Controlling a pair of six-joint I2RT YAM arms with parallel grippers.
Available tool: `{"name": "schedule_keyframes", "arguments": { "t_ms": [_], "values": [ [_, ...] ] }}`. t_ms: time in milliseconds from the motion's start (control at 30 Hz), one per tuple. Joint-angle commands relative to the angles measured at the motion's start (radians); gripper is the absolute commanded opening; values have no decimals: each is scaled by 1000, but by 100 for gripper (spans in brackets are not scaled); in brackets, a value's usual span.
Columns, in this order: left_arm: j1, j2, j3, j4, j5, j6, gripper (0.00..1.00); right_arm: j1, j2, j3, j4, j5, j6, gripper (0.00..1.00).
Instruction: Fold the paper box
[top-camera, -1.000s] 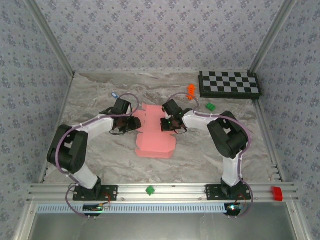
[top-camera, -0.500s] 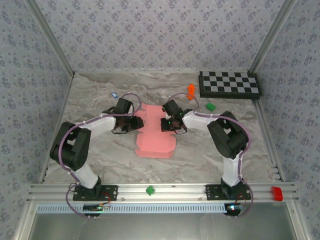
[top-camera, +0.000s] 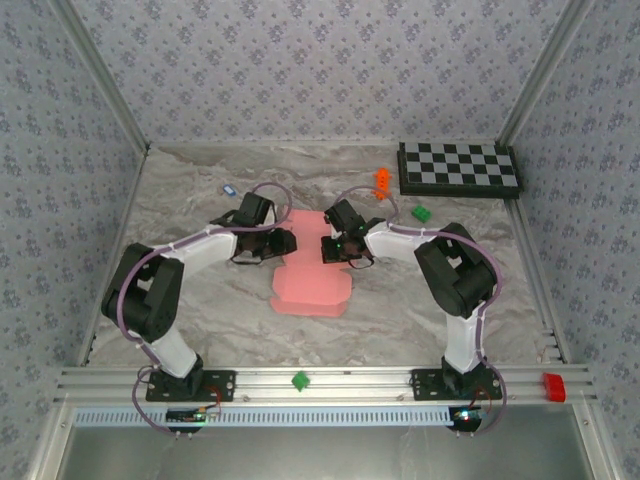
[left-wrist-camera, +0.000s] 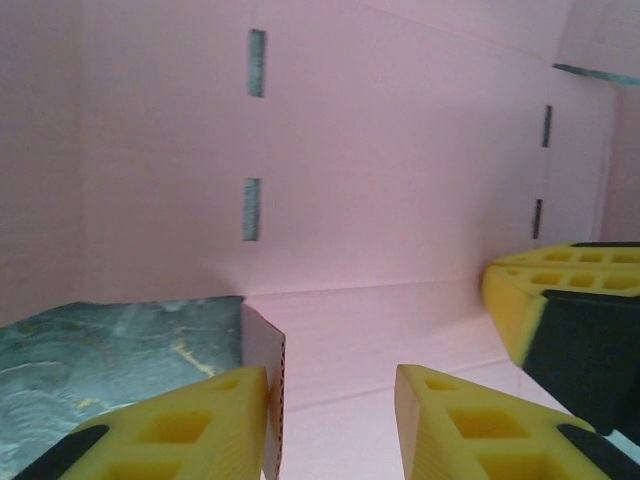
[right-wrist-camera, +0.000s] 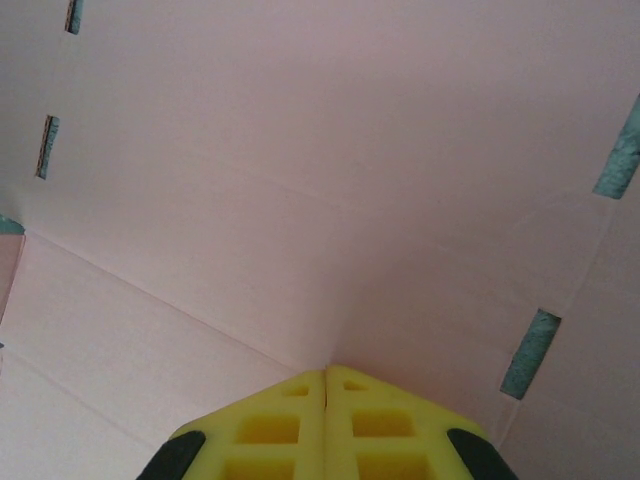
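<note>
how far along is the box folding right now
Barely begun. Done: nothing looks folded; the paper box lies largely flat on the table. In hand: the right hand, shut, has its tips against the sheet, and the left hand is open with a card edge between its fingers. Left: probably every wall and flap.

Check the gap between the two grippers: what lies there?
The paper box spans it in the top view, from left gripper to right gripper.
</note>
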Motion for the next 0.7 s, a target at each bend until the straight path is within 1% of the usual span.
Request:
{"name": "schedule_keyframes", "arguments": {
  "t_ms": [0, 200, 367, 667],
  "values": [
    [-18, 37, 41, 7, 30, 24, 38, 15, 25, -23, -48, 9, 16, 6],
    [-30, 68, 57, 6, 28, 18, 38, 15, 24, -25, -47, 11, 23, 6],
    [-30, 57, 64, -5, 13, 25, 38, 16, 22, -24, -44, 11, 27, 6],
    [-28, -45, 57, -78, -135, 55, 42, 16, 1, -28, -34, 12, 42, 6]
  ]
}}
